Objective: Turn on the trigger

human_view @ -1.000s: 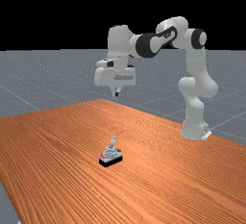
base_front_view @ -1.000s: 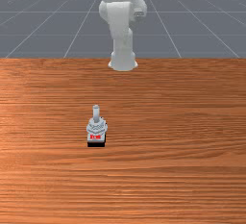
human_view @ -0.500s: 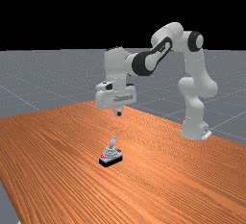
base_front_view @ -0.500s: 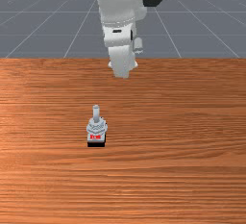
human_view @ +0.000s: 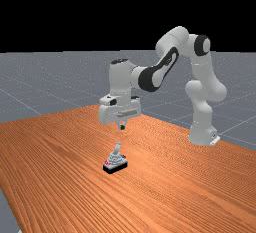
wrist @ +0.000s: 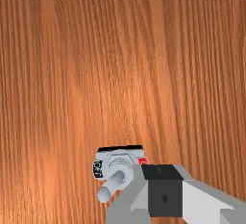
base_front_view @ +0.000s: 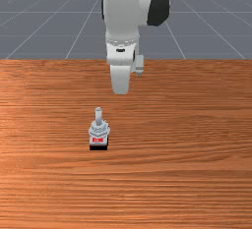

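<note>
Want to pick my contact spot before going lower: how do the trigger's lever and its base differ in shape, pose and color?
The lever is a slim rod; the base is a broad block.
The lever rises at a slant, while the base sits flat on the table.
The lever is plain grey; the base has a black bottom and red marking.
Shared: both have grey surfaces, below the gripper and apart from it.
</note>
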Controlling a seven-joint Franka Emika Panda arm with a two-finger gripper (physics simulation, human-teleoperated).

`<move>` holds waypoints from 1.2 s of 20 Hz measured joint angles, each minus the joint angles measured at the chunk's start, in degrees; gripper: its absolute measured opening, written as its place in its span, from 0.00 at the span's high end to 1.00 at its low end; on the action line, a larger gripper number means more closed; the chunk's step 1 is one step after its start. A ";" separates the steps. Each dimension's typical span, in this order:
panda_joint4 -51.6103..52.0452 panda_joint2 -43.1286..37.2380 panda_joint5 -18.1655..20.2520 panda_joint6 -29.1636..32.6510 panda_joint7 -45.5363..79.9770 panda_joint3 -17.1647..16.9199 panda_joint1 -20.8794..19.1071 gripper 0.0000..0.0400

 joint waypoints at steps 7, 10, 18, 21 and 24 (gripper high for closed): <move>0.64 0.65 1.61 0.62 4.30 -3.37 -2.93 1.00; 2.42 1.71 3.25 -0.72 -6.66 -2.74 -6.69 1.00; 0.35 1.77 -2.88 2.26 -2.34 -4.51 -4.45 1.00; 6.77 5.70 1.60 -0.47 3.46 -4.37 -4.51 1.00; 8.01 6.59 1.91 -0.93 1.10 -4.62 -5.74 1.00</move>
